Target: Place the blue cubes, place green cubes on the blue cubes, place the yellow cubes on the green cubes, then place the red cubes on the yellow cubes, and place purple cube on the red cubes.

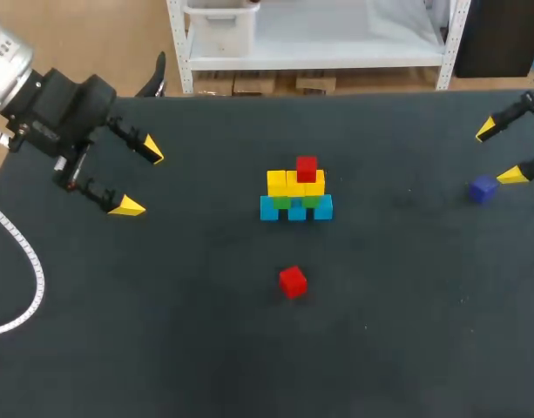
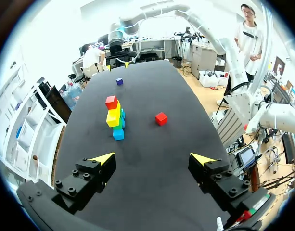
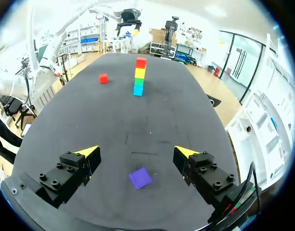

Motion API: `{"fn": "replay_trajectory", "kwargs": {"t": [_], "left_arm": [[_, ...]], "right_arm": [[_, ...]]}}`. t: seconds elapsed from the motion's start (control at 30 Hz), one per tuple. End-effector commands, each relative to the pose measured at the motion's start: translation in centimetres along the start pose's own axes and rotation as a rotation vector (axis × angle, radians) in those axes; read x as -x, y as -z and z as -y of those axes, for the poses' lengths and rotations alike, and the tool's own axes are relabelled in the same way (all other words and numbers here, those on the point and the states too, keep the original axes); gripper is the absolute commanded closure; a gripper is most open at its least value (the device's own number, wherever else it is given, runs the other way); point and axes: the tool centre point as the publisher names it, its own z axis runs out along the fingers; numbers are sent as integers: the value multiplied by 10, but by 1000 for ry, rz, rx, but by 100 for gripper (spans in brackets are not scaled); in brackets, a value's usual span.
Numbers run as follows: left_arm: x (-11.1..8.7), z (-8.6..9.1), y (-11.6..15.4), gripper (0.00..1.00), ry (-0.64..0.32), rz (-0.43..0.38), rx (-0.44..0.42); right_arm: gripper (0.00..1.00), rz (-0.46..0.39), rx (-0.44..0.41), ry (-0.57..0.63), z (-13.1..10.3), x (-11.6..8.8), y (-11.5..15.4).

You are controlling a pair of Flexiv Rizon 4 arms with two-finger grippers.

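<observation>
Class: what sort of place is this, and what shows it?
Probably a robotics lab bench: the left hand and right hand, yellow-tipped, over a black table bearing a cube stack, a red cube and a purple cube.

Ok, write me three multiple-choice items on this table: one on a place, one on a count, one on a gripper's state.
1. Where is the purple cube?
A. stacked on other cubes
B. on the table by the right gripper
C. held off the table

2. How many red cubes are in view?
A. one
B. two
C. four

3. The left gripper is:
A. open, holding nothing
B. shut on a cube
C. out of view

Answers:
1 B: it lies flat on the table close to that gripper's fingers.
2 B: one red cube tops the stack, and a loose red cube lies in front of it.
3 A: its fingers stand apart with nothing between them.
</observation>
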Motion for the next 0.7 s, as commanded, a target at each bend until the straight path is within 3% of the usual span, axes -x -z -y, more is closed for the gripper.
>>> {"fn": "replay_trajectory", "kwargs": {"t": [0.03, 0.1, 0.27, 0.7], "left_arm": [[-1, 0, 0, 0, -3, 2, 1], [7, 6, -10, 0, -80, 3, -22], [22, 20, -31, 0, -162, 1, -86], [83, 38, -109, 0, -458, -184, -270]], "right_arm": [[0, 11, 9, 1, 3, -2, 0], [0, 11, 9, 1, 3, -2, 0], [0, 11, 9, 1, 3, -2, 0], [0, 11, 9, 1, 3, -2, 0]]}}
